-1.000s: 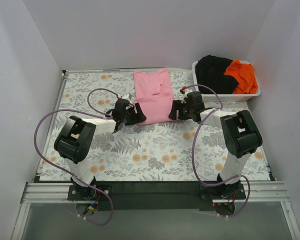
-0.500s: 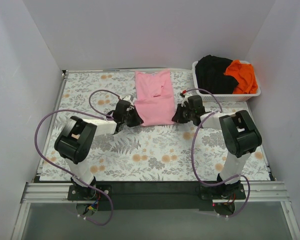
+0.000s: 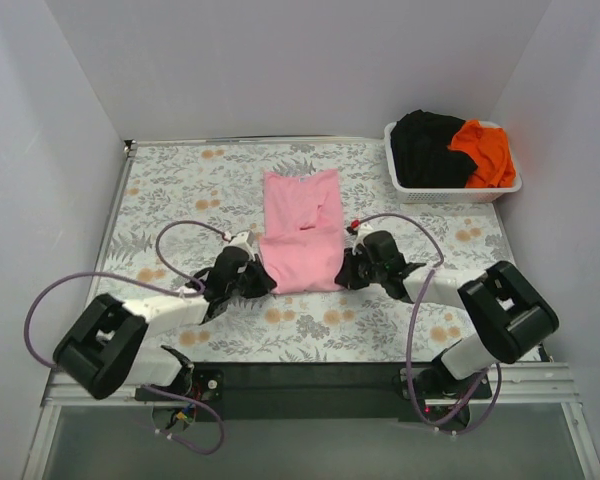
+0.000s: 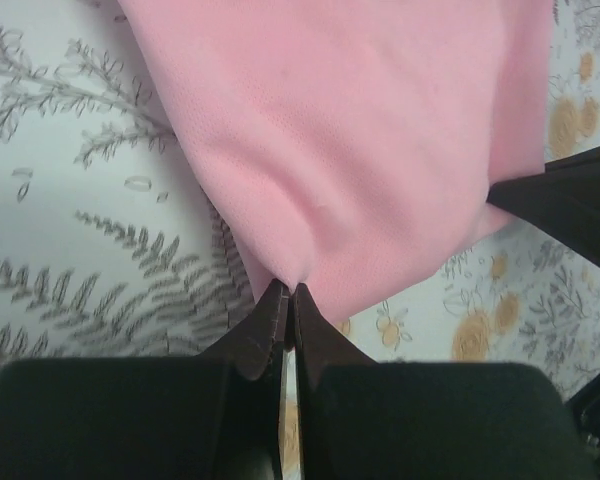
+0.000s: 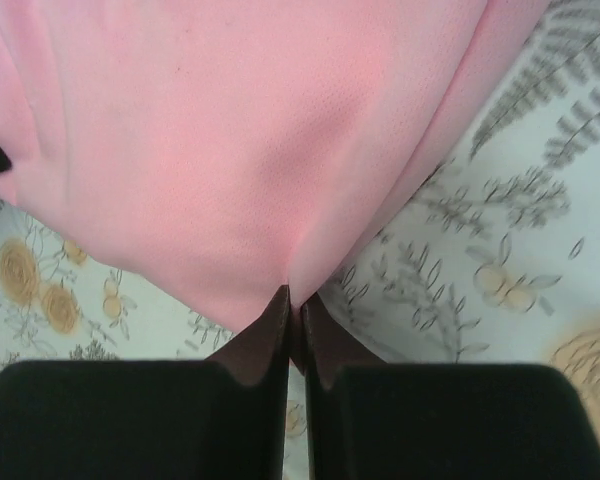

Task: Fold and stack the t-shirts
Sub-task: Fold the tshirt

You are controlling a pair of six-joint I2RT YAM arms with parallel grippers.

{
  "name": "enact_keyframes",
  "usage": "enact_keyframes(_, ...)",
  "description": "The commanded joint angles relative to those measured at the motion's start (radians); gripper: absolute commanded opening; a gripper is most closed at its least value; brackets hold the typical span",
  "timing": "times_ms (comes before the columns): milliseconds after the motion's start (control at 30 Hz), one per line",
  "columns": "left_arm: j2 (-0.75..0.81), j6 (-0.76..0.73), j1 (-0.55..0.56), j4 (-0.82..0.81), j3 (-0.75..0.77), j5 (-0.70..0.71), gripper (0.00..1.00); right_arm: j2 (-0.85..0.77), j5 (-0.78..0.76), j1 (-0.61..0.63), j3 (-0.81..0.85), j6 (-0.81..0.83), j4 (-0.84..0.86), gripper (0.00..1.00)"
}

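Now, nearest me: both arms are reaching low across the floral table [image 3: 170, 190], forearms almost lying on it. The left gripper [image 3: 264, 284] is pinching the near-left corner of the pink t-shirt [image 3: 300, 225]. Its jaws are pressing together with a tuck of cloth caught between the tips, as its wrist view is showing. The right gripper [image 3: 346, 277] is doing the same at the near-right corner, clenched on the hem. Fabric is puckering toward each pinch, so both grips are looking real, not just resting on top.

The pink t-shirt is lying mostly flat mid-table. It is looking narrow, with its sides seemingly turned in and a loose flap showing toward its far right. Gripping both near corners is making sense to me: matched grips let the hem travel level, probably for carrying it toward the far end to halve the length. I am only guessing there.

Farther back, at the right corner, a white basket [image 3: 450, 192] is sitting well apart from the pink shirt. It is holding the black t-shirt [image 3: 428, 148] and the orange t-shirt [image 3: 485, 150], both crumpled and touching. No stack is showing anywhere, so the job is looking early.
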State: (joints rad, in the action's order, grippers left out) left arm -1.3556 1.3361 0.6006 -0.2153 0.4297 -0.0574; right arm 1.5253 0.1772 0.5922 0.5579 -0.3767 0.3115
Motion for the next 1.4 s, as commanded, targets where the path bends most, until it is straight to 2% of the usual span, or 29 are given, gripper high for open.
enact_keyframes(0,0.189,0.054,0.027,0.081,-0.09,0.077,0.0,-0.106,-0.076,0.079,-0.099,-0.044,-0.112,0.01)
enact_keyframes(133,0.392,0.096,0.048,0.201,-0.146,0.09,0.0,-0.256,-0.131,0.165,-0.179,-0.09,-0.184,0.01)
enact_keyframes(300,0.496,0.133,0.076,0.356,-0.141,0.114,0.0,-0.446,-0.188,0.235,-0.236,-0.146,-0.288,0.01)
enact_keyframes(500,0.564,0.179,0.123,0.393,-0.149,0.111,0.0,-0.582,-0.216,0.251,-0.239,-0.16,-0.37,0.01)
enact_keyframes(967,0.566,0.189,0.169,0.389,-0.043,0.136,0.0,-0.66,-0.257,0.268,-0.101,-0.143,-0.419,0.01)
enact_keyframes(1367,0.481,0.109,0.169,0.381,0.132,0.214,0.0,-0.565,-0.354,0.267,0.129,-0.051,-0.445,0.01)
